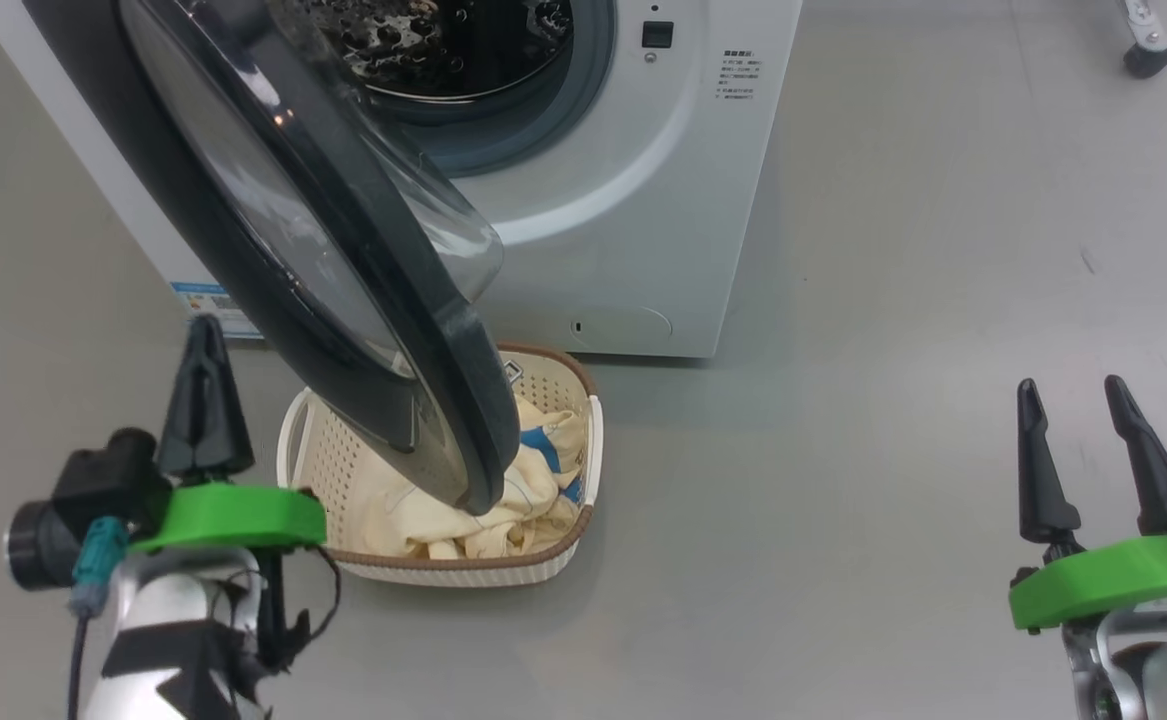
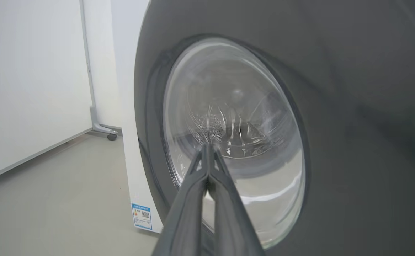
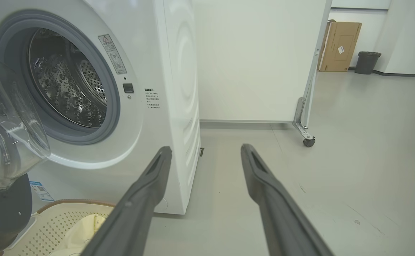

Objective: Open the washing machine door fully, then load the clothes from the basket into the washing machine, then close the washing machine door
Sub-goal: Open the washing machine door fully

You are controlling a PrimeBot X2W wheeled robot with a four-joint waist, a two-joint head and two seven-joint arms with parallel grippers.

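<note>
So there's 1 washing machine (image 1: pixel 643 200) and its 1 door (image 1: pixel 343 300) is swung out on the left-hand hinge, partway open, with the glass bowl bulging back toward the steel drum (image 1: pixel 443 40). Nothing in the drum that I can see

1 basket (image 1: pixel 463 570) sits on the grey floor (image 1: pixel 893 450) right in front of the machine, just under the door's lower edge, which covers the middle of it from the head camera. Both of its 2 white handles show, 1 on each side. The clothes (image 1: pixel 533 480) are in the basket in a cream heap with a bit of blue showing; can't count the separate pieces, it's all bunched up

2 grippers. The left gripper (image 1: pixel 205 330) has its 2 fingers pressed together with nothing between them, sitting on the outer side of the door. From its wrist cam the tips line up with the round window, but I can't tell if they actually touch the glass. The right gripper (image 1: pixel 1068 385) has its 2 fingers spread apart, empty, over bare floor well to the right of the basket

Also 1 blue sticker (image 1: pixel 208 300) at the machine's lower left corner, plus 1 cardboard box (image 3: pixel 339 46) and 1 dark bin (image 3: pixel 367 62) way off in the back
</note>
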